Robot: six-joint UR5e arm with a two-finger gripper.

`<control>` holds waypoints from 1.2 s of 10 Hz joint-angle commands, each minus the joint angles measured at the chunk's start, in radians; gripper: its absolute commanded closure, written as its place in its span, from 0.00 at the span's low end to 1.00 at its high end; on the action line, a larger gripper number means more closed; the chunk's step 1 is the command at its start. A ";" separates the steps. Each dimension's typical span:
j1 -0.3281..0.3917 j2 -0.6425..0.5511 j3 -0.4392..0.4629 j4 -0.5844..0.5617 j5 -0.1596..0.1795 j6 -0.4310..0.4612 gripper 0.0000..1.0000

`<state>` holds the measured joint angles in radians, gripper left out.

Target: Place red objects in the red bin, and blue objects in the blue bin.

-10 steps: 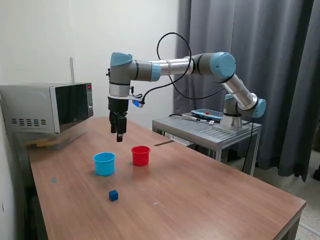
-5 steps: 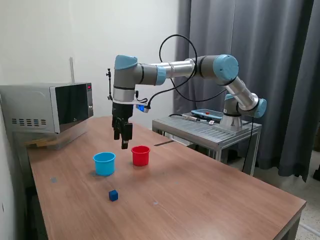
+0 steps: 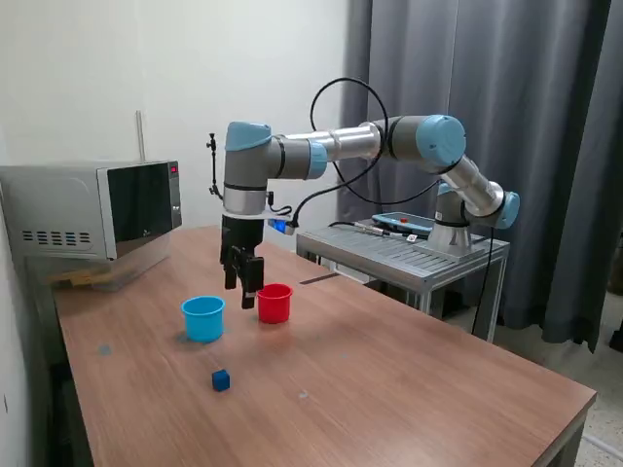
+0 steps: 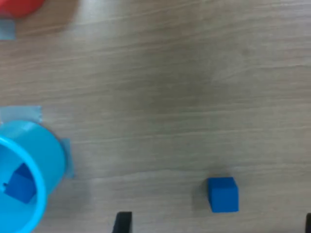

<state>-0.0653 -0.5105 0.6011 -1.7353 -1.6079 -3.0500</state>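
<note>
Below my fingers [image 3: 248,292] in the exterior view stand the blue bin [image 3: 202,318] and red bin [image 3: 274,303]. Through my wrist view, fingers spread and empty; one blue cube [image 4: 19,185] sits binned, another blue cube [image 4: 223,194] waits on the surface [image 4: 170,97]. I should centre over it before descending.

1. The gripper [image 3: 249,295] hangs between the round light blue plastic cup [image 3: 202,318] and the round red plastic cup [image 3: 274,303].
2. One small dark blue cube [image 4: 19,185] lies inside the blue cup.
3. Another dark blue cube [image 3: 221,380] lies on the wooden table [image 3: 409,379], nearer the camera than the gripper.
</note>
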 commanded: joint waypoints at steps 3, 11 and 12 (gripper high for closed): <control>0.016 0.030 0.063 -0.149 0.014 -0.012 0.00; 0.016 0.055 0.195 -0.477 0.034 -0.004 0.00; 0.018 0.056 0.222 -0.543 0.034 -0.003 0.00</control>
<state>-0.0486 -0.4595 0.7965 -2.2109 -1.5754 -3.0563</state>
